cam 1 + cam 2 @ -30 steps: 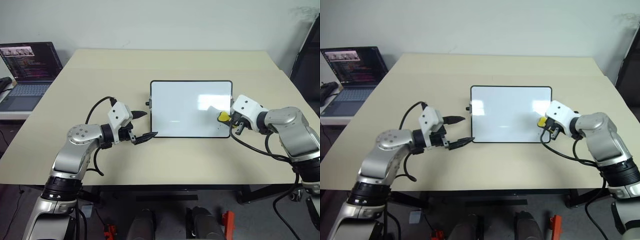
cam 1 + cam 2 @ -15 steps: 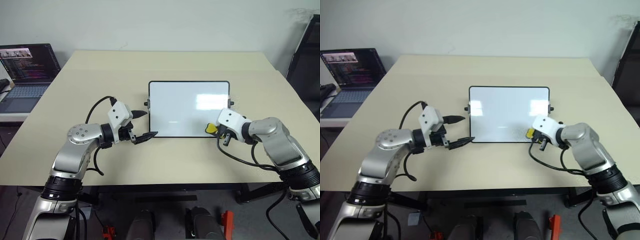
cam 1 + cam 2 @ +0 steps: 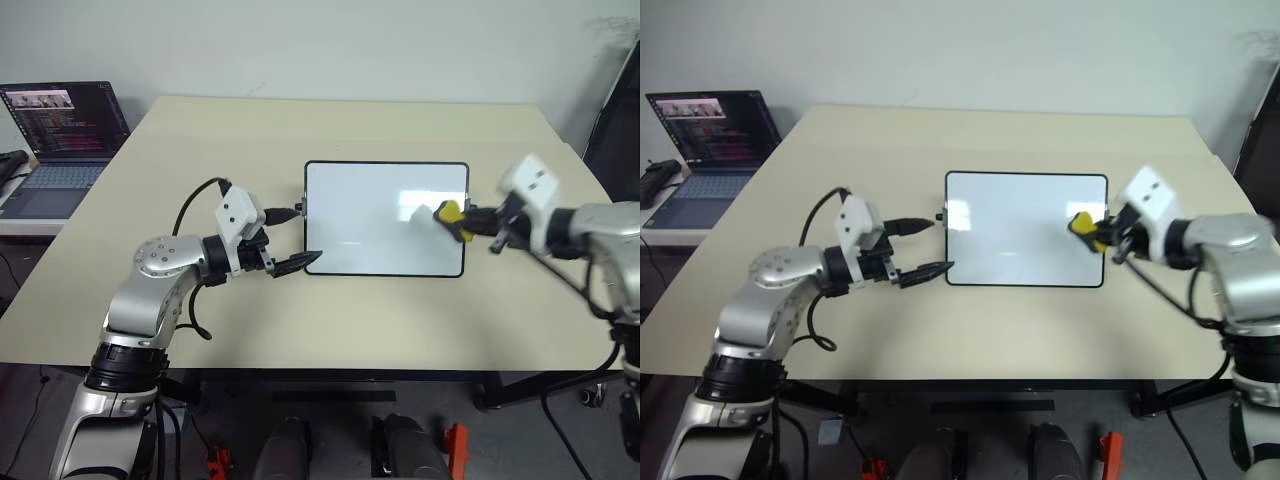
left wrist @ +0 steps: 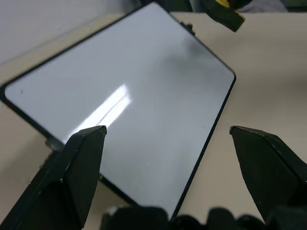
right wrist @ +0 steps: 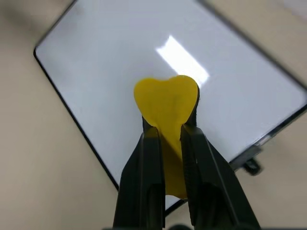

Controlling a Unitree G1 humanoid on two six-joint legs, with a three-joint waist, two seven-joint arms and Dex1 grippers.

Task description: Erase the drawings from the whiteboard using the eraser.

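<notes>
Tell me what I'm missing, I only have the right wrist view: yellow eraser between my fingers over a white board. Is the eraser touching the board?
Observer: No. In the head views the eraser, clamped in the right gripper, hangs above the right edge of the whiteboard, lifted off its surface.
Operator: Any drawings left on the board?
Observer: None that I can see; the left wrist view shows the whiteboard's surface white, with only glare on it.
Operator: Where's the left gripper?
Observer: The left gripper is open at the board's left edge, one finger near the small side knob, the other at the near left corner.
</notes>
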